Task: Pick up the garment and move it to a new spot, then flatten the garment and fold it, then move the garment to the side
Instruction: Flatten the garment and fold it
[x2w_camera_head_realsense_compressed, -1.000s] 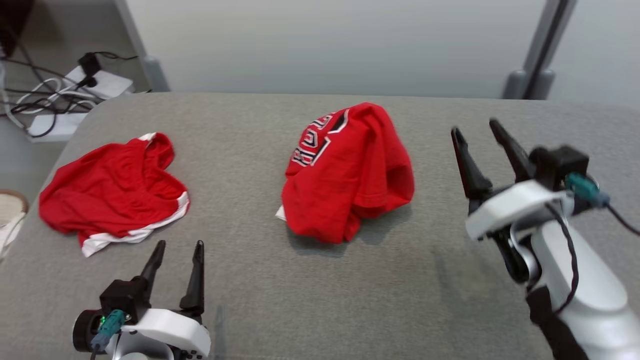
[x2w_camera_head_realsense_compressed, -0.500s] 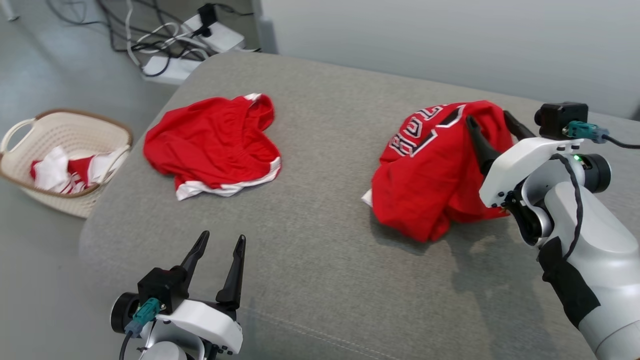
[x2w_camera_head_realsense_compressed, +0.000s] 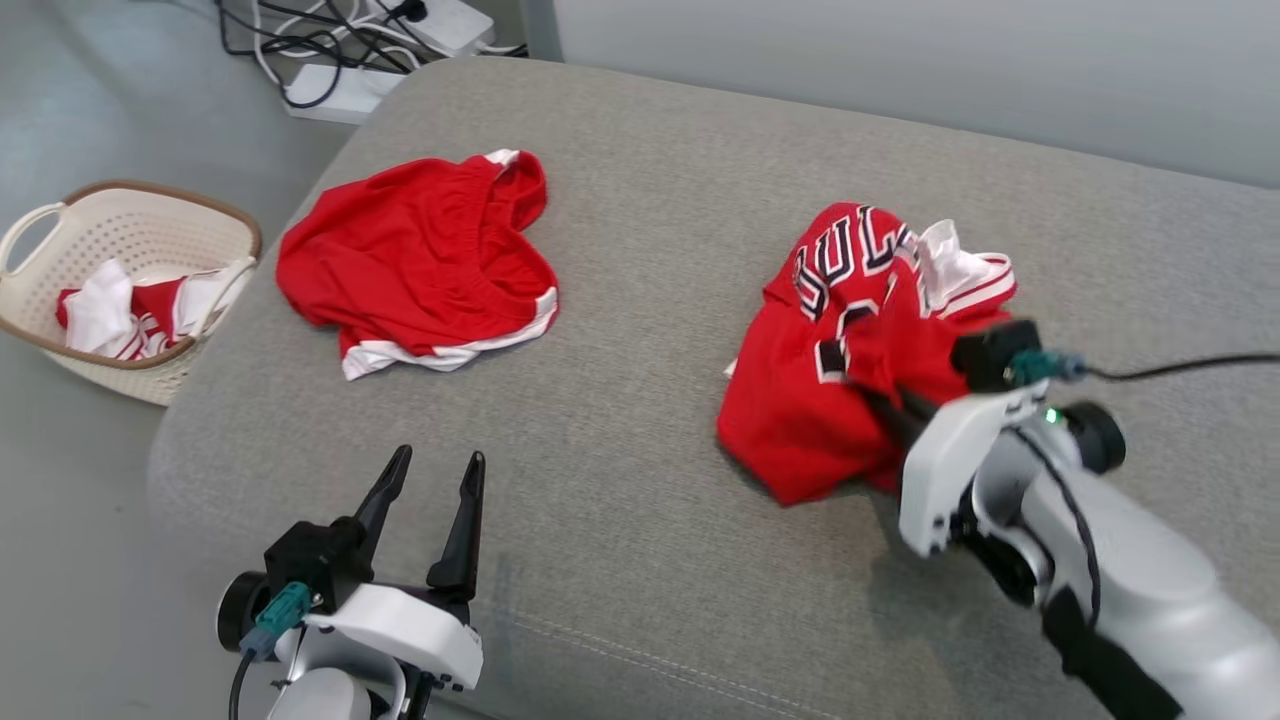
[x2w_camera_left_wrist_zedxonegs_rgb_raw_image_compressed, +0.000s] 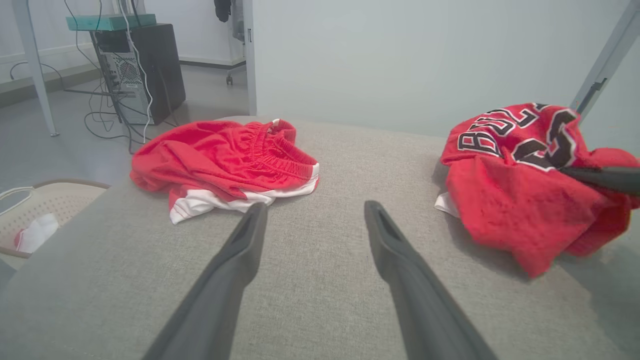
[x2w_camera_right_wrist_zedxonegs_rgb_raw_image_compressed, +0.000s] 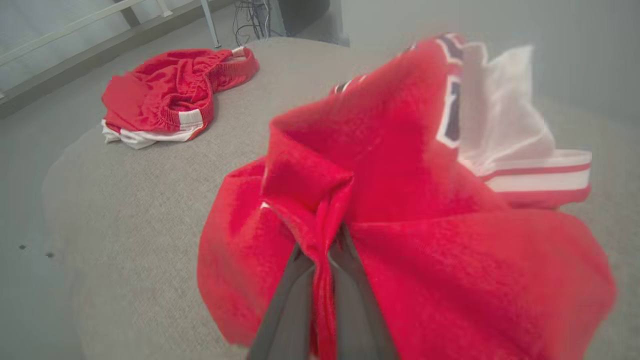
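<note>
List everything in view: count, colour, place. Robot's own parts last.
jersey: one, red, dark lettering, bunched on the cushion's right
shorts: one pair, red, white trim, cushion's left rear
cushion: one, grey, under both garments
basket: one, cream, brown rim, floor left of the cushion
clothes: few, red and white, inside the basket
cables: several, black and white, floor beyond the cushion
computer tower: one, black, floor, left wrist view
left pincer: one, dark, open above the cushion's near left
right pincer: one, dark, shut on a jersey fold
</note>
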